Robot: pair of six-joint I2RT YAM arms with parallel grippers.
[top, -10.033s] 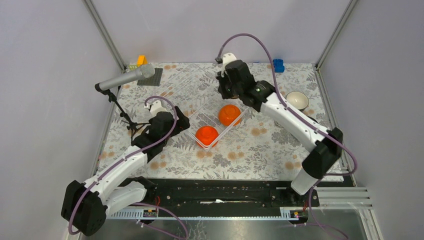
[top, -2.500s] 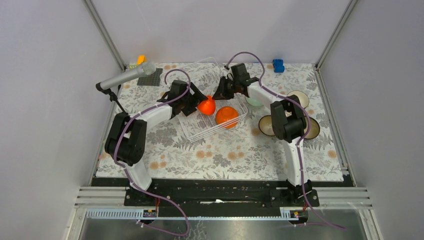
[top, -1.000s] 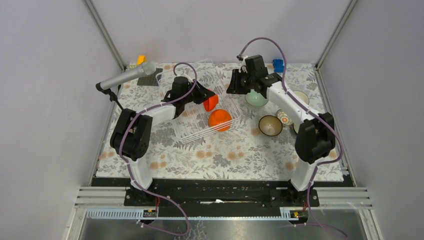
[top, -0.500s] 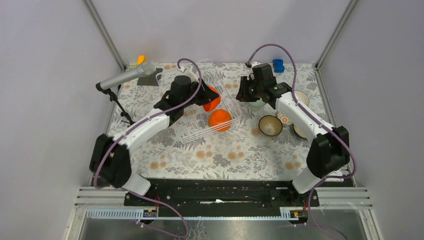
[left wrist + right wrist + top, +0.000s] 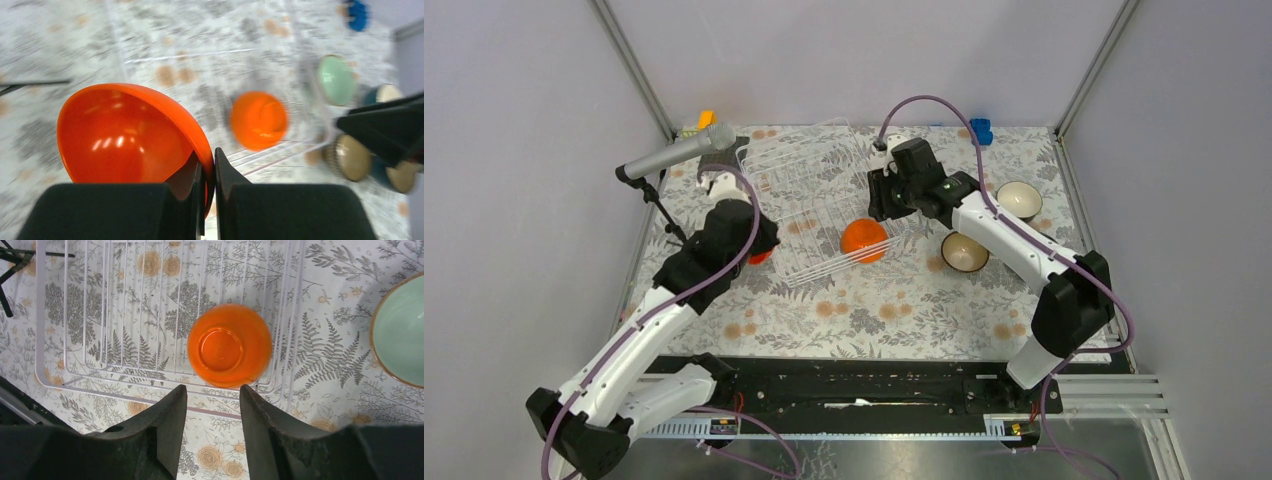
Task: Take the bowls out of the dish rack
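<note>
Moved: left pincer (image 5: 209, 167) carried orange bowl (image 5: 122, 132) outside dish rack (image 5: 809, 175) left edge.

Floral table (image 5: 874, 300) — dish rack (image 5: 799, 195), bowls (image 5: 965, 251)

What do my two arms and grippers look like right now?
The left arm and right arm have white links, black joints and a looping purple cable each. The left gripper and right gripper have matte black, wedge-shaped fingers.
</note>
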